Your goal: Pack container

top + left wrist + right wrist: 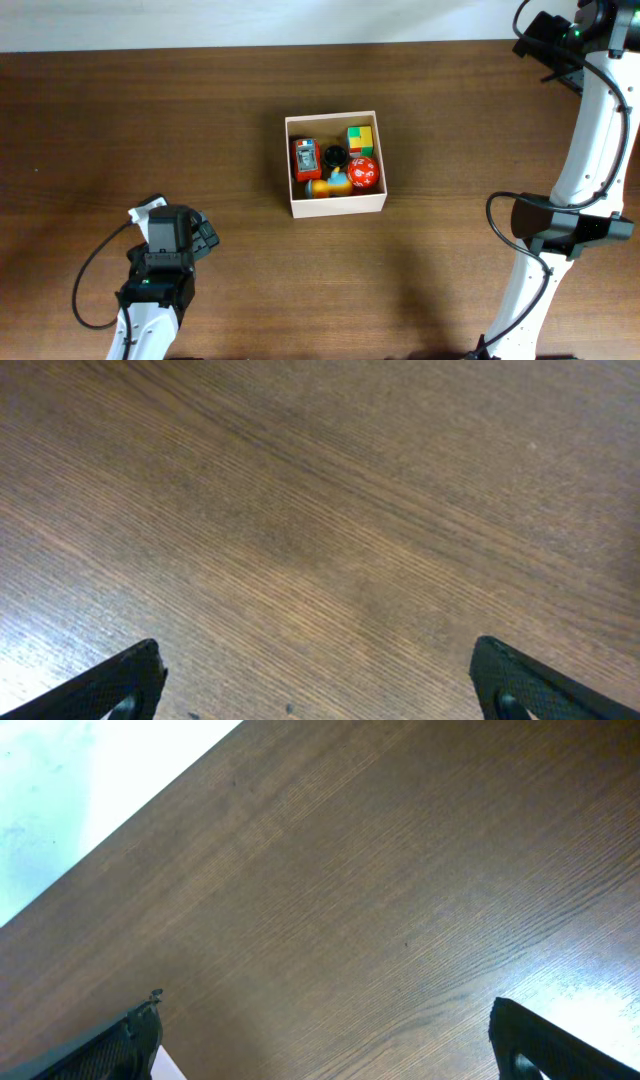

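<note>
Container (338, 204) at centre of dark wood-grain table (150, 120)

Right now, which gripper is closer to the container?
Left, probably. The left gripper is off the container's near-left corner; the right gripper is farther, by the table's far right edge.

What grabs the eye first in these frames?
The white-walled container at the centre of the table is packed with bright toys. A red ball sits lower right in the overhead view, a green-and-yellow cube above it and a red toy on the left. Both arms are well clear: the left gripper lower left and the right gripper upper right, jaws wide open over bare wood.
</note>
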